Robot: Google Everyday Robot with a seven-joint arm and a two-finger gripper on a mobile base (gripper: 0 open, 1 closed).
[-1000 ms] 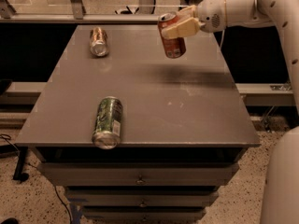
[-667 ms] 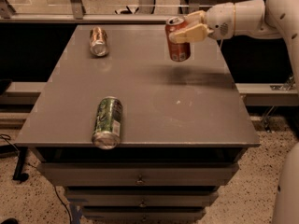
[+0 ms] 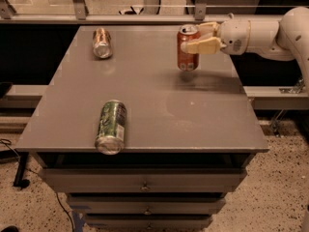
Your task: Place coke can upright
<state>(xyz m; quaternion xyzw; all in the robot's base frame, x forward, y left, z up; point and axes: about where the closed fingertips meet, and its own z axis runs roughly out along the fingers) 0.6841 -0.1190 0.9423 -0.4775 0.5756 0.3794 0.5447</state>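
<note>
The coke can (image 3: 188,50) is pointing straight up, silver top on top, over the far right part of the table (image 3: 159,115). The gripper (image 3: 194,37) is reaching in from the right and holding the can near its top. Its fingers (image 3: 202,46) are closed around the can, one in front and one behind. The bottom of the can is looking like it is hanging a little above the table top, because a dark shadow (image 3: 193,77) is lying just under it, but I cannot tell for sure if it is touching. So I think the robot is doing the putting-down step. The can is already the right way up and only needs to go down. The next move is calling for a slow, straight drop until the bottom is sitting flat. Then the fingers should be opening wide and pulling away to the right without knocking the can over. The right edge of the table is near the can, so the can should not be sliding that way. There is lots of room on the other sides. The green can (image 3: 111,126) is lying on its side well apart, near the front edge. The brownish can (image 3: 102,42) is lying far off at the back left.
</note>
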